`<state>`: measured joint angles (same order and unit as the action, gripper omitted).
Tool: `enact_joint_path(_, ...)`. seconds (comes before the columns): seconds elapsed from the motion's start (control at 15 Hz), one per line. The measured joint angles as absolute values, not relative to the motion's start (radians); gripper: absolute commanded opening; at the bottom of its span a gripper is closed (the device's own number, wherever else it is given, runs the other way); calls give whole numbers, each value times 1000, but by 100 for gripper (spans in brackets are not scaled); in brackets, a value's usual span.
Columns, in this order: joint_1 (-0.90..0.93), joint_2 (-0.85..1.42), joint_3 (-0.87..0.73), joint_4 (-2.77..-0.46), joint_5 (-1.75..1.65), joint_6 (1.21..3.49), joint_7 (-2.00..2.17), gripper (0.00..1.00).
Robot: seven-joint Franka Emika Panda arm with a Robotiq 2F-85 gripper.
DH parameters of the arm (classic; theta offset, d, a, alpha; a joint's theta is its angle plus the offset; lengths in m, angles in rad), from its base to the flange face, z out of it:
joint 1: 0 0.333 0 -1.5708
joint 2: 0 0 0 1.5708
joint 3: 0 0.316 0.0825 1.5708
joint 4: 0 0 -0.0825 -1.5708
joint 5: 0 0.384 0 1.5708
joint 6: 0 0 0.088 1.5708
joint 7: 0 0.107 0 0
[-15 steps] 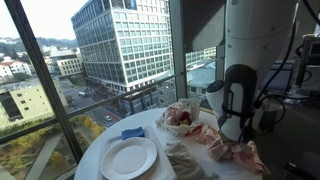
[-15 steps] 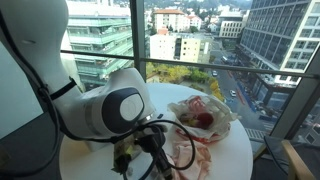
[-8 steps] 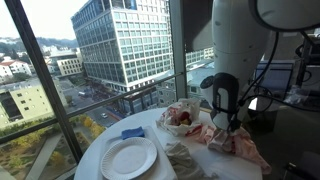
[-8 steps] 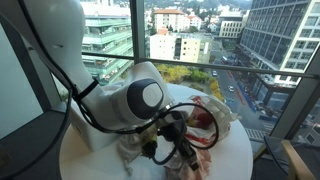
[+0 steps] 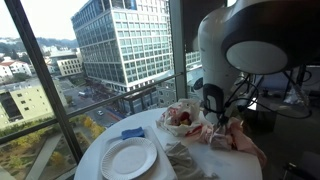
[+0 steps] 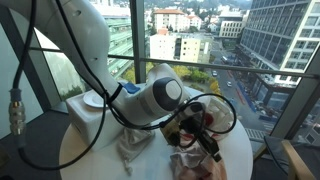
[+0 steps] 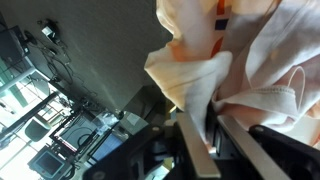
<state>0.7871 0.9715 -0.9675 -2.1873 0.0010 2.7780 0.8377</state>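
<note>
City towers fill the windows behind the round tabletop [image 5: 90, 160]. In an exterior view it carries, left to right, a white plate [image 5: 128, 157], a blue napkin [image 5: 133, 133] and a cloth-lined bowl [image 5: 180, 117] of red things too small to identify. The gripper [image 7: 207, 135] has its tips hidden there. In the wrist view its jaws are nearly together, pinching the pale striped cloth [image 7: 250, 70]. Arm and cloth have swung closer to the bowl than a second ago.

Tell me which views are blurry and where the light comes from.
Wrist view: soft all over, cloth washed out. Both exterior views: daylight through the window, backlit. In an exterior view the arm near the lens is blurred, the plate fairly sharp.
</note>
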Motion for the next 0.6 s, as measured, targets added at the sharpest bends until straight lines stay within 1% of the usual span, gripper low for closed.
enact_joint_path(0.2,785,973,-957,-2191,1,2774,841,78)
enact_joint_path(0.4,830,957,-953,-2240,6,2774,854,99)
enact_joint_path(0.6,868,870,-899,-2307,40,2775,863,100)
